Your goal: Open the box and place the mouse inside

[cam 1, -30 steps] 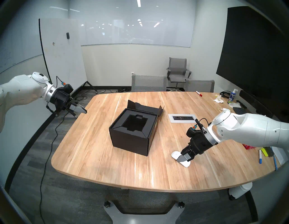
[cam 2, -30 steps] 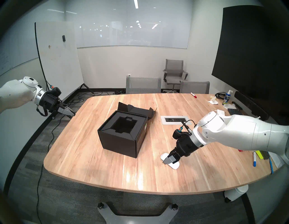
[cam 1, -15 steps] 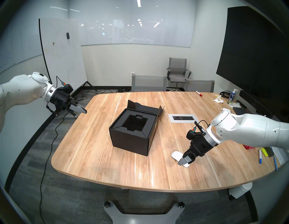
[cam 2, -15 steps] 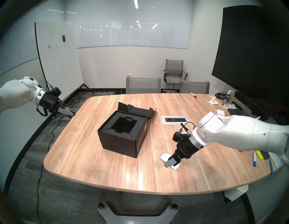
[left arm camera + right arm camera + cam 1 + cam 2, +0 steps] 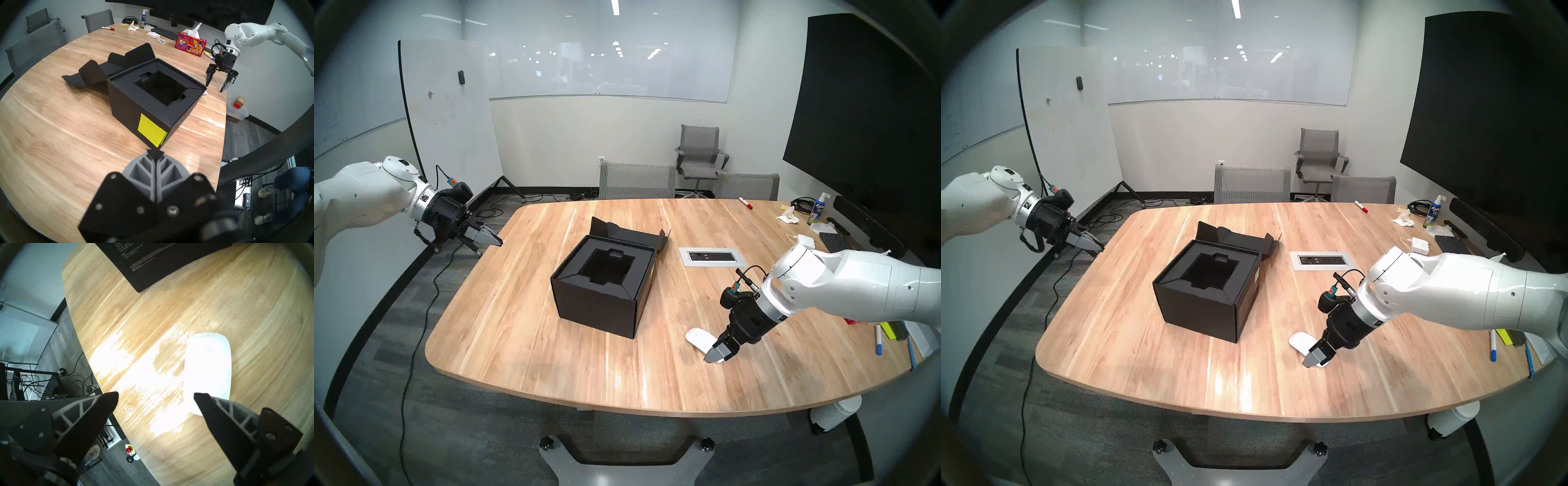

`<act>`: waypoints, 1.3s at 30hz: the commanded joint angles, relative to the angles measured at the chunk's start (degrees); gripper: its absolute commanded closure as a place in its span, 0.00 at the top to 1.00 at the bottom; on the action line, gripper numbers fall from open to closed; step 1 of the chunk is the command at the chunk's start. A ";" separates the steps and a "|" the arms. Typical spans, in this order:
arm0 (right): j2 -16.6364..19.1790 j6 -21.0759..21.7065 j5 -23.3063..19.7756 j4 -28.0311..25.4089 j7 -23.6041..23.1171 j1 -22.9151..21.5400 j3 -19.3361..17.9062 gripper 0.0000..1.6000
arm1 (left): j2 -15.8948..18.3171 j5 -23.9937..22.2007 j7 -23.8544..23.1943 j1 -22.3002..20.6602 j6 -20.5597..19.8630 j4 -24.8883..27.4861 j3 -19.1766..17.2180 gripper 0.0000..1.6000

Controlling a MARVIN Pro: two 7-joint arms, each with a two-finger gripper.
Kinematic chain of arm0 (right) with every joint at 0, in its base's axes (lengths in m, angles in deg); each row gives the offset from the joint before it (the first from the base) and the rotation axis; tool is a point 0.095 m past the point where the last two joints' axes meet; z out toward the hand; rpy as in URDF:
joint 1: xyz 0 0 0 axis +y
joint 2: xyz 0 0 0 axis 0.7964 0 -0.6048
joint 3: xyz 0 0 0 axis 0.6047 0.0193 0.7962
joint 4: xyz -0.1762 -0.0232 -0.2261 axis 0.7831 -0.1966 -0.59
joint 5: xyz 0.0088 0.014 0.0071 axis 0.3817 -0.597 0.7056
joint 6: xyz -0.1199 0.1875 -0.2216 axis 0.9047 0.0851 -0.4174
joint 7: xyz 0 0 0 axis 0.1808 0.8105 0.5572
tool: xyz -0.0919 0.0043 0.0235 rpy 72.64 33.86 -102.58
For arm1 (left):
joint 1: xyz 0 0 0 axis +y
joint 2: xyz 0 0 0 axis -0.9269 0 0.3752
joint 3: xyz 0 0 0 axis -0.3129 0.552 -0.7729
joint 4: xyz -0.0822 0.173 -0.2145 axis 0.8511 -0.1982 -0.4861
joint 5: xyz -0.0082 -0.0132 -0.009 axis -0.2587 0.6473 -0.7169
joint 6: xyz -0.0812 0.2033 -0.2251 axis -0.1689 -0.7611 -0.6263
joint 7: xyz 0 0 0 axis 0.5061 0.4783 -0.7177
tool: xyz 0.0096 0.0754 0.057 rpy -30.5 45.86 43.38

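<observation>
- Box [image 5: 602, 281] opening looks done: its flap lid [image 5: 108, 67] is folded back behind the box, and the black insert's recess [image 5: 606, 268] is exposed and, as far as it can be seen, empty.
- Mouse [image 5: 699, 338] not yet picked up: it lies flat on the table to the right of the box, well apart from it, toward the near edge.
- Right gripper [image 5: 156, 398] is spread wide and holds nothing; in its wrist view one finger crosses the near end of the mouse and the other is over bare wood, so the jaws do not yet straddle the mouse.
- Left gripper [image 5: 155, 153] is pinched closed on nothing, parked off the table's edge to the left of the box.
- Remaining, by my judgement: centre on the mouse, close, lift, carry it over the box and lower it into the recess.
- Hard to tell: the mouse's near end is hidden behind the right gripper in the head views, and glare washes out its outline in the wrist view.
- Whether the fingertips touch the mouse or table cannot be told.
- Recess floor is too dark to read.
</observation>
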 commanded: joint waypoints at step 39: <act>-5.89 -0.69 3.50 6.74 2.04 1.17 -0.40 1.00 | -0.31 -1.30 0.02 -1.61 0.33 0.10 0.91 0.00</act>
